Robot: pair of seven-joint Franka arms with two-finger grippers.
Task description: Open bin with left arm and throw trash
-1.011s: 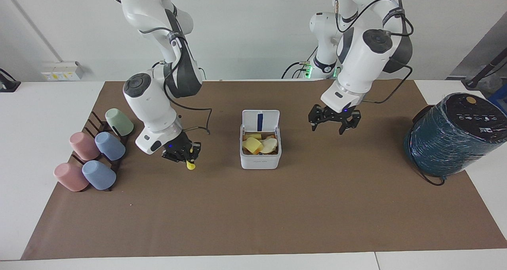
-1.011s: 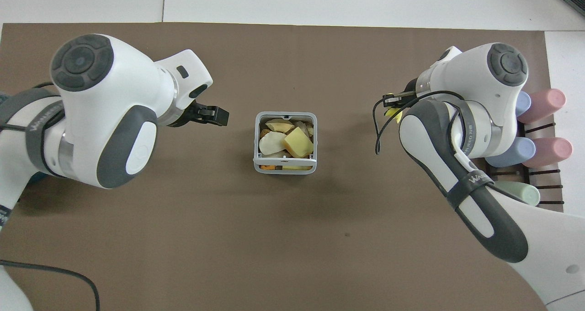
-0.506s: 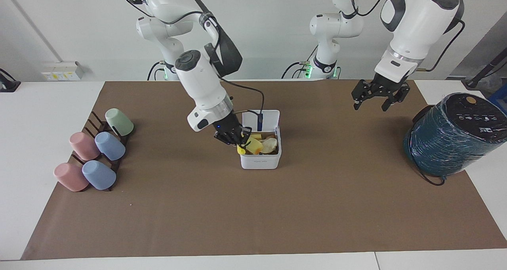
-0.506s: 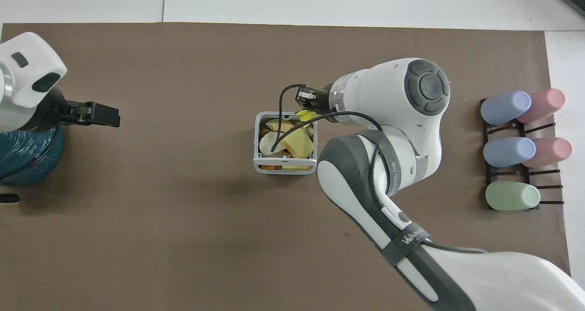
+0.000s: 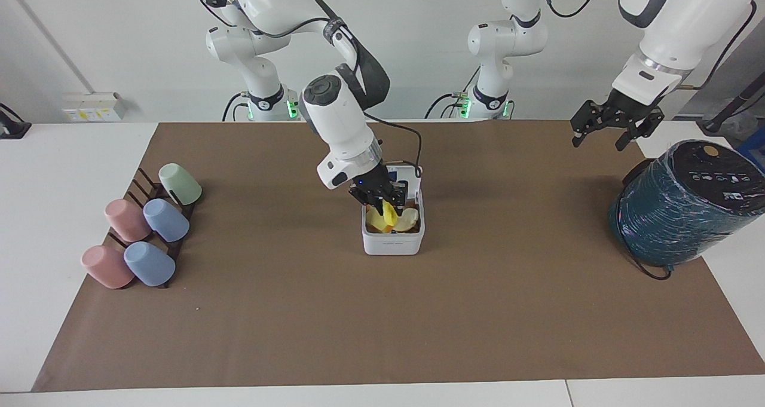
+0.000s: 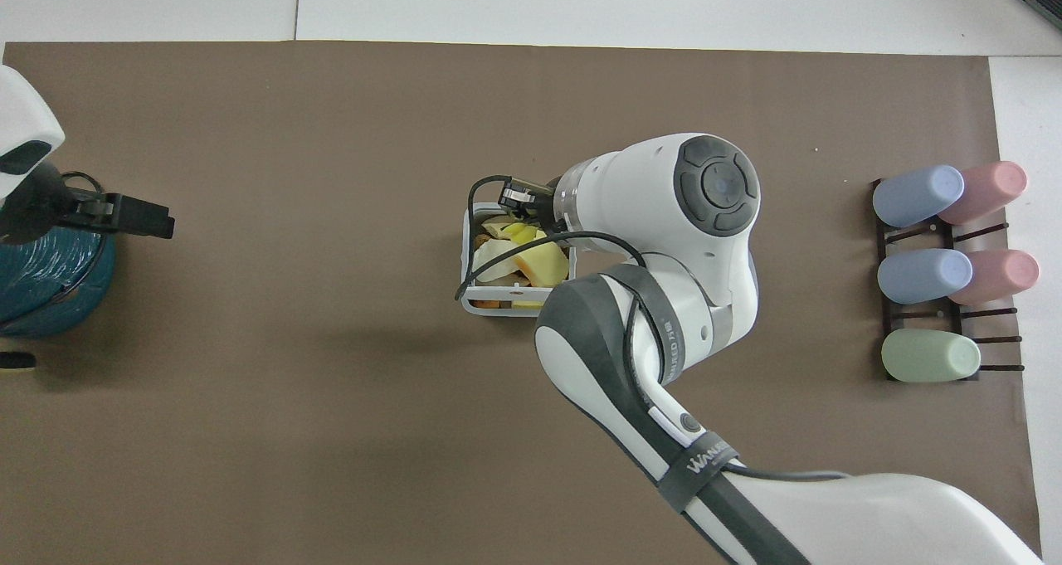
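Observation:
The white bin stands mid-table with its lid up; it also shows in the overhead view. Several scraps lie in it, among them a cream-white wedge and a yellow-orange wedge. My right gripper is over the bin's mouth, opening to release a bright yellow scrap, and hides most of the lid. From above, the right gripper covers the bin's edge farther from the robots. My left gripper is open and empty, raised beside the teal cylinder, and is still moving away.
A big dark teal cylinder stands at the left arm's end of the table. A rack of pastel cups lies at the right arm's end. A brown mat covers the table.
My right gripper has carried the yellow scrap from the mat beside the cups to over the bin. My left gripper has risen and drawn away toward the teal cylinder.

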